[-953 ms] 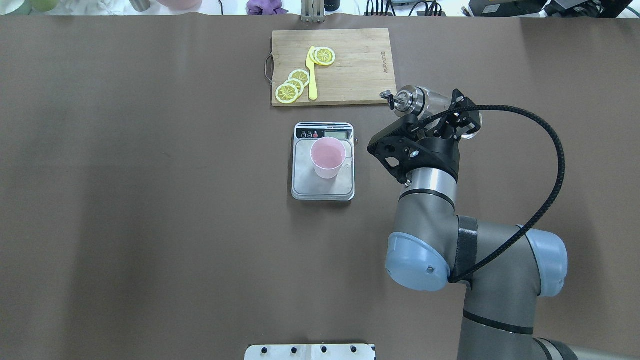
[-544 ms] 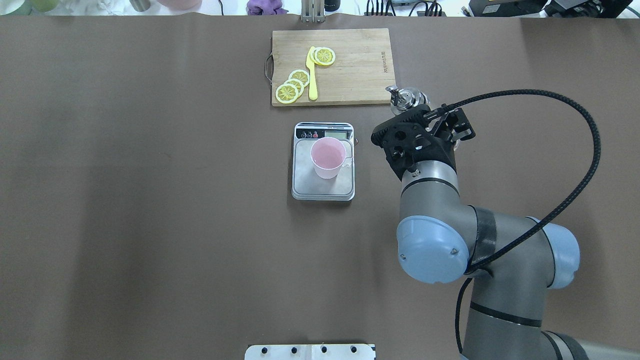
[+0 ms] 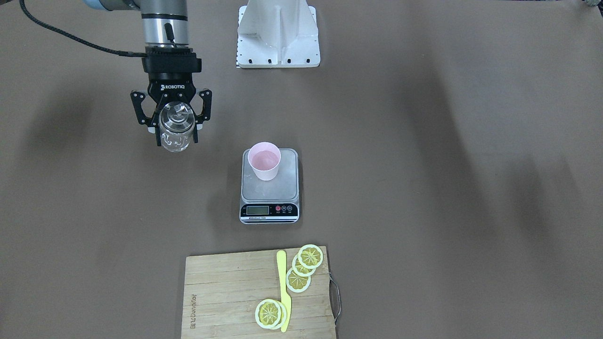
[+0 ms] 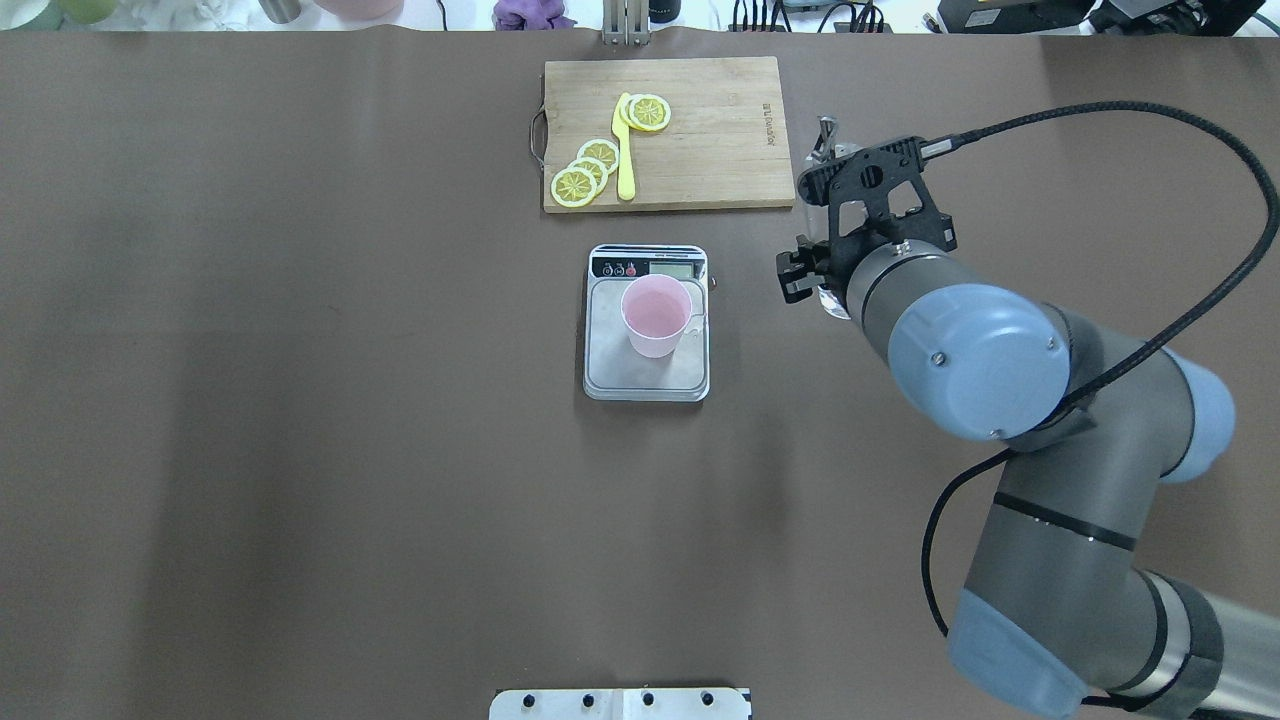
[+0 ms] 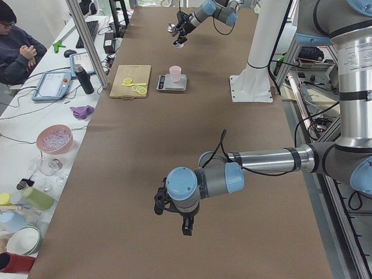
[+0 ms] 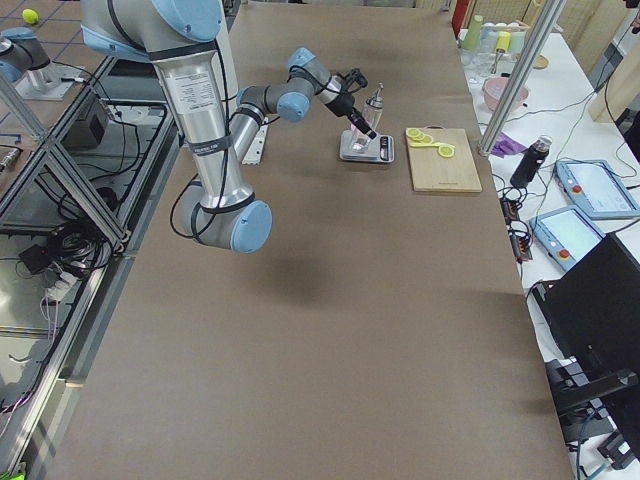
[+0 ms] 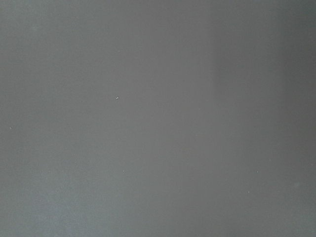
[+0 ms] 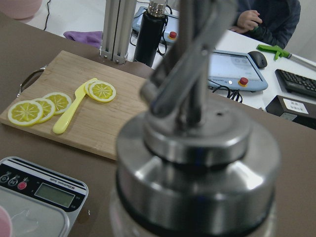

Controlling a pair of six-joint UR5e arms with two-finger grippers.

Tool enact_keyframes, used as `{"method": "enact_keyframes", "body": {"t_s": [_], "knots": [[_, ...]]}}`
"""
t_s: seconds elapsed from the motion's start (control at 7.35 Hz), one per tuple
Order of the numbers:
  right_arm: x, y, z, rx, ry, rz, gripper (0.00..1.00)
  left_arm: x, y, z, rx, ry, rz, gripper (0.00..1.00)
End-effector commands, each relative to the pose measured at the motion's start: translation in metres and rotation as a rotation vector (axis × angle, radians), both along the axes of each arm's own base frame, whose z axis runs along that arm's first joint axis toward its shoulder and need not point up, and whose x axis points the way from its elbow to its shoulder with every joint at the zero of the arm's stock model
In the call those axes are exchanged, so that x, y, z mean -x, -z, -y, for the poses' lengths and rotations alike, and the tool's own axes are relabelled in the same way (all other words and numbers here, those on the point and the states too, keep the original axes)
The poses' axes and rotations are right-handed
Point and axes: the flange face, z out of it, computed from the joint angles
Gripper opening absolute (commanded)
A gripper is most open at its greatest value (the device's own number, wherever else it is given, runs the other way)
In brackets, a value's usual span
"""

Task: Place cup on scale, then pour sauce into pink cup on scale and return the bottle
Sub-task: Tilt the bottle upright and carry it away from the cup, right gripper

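The pale pink cup (image 3: 264, 161) stands upright on the steel scale (image 3: 269, 207), toward its back edge; both also show in the overhead view, cup (image 4: 655, 315) and scale (image 4: 647, 378). My right gripper (image 3: 176, 140) is shut on the clear glass bottle (image 3: 175, 126), held upright beside the scale, apart from it. In the overhead view my arm hides most of the bottle; its spout (image 4: 824, 130) shows. The right wrist view shows the metal pourer cap (image 8: 197, 163) close up. The sauce is too clear to make out. My left gripper (image 5: 174, 215) hangs far along the table; I cannot tell its state.
A wooden cutting board (image 4: 700, 130) with lemon slices (image 4: 585, 170) and a yellow knife (image 4: 624, 150) lies beyond the scale. The robot's white base plate (image 3: 278, 33) is at the near edge. The left wrist view shows only brown table.
My right wrist has turned the bottle from tilted with its spout toward the scale to upright. The arm has swung outward, away from the scale.
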Motion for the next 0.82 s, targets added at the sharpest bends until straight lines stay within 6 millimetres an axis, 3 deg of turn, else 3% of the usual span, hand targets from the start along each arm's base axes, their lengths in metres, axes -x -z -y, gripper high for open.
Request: {"method": "enact_keyframes", "body": {"t_s": [0.0, 0.27, 0.68], "knots": [[-0.035, -0.044, 0.013, 0.065, 0.016, 0.053, 0.00, 0.000, -0.001, -0.001, 0.002, 0.002, -0.006, 0.98], [-0.076, -0.102, 0.012, 0.079, 0.031, 0.102, 0.00, -0.001, 0.001, 0.000, -0.005, 0.001, -0.007, 0.98], [-0.105, -0.193, 0.008, 0.054, -0.005, 0.146, 0.00, 0.000, 0.011, 0.003, -0.027, 0.001, -0.002, 0.98]]}}
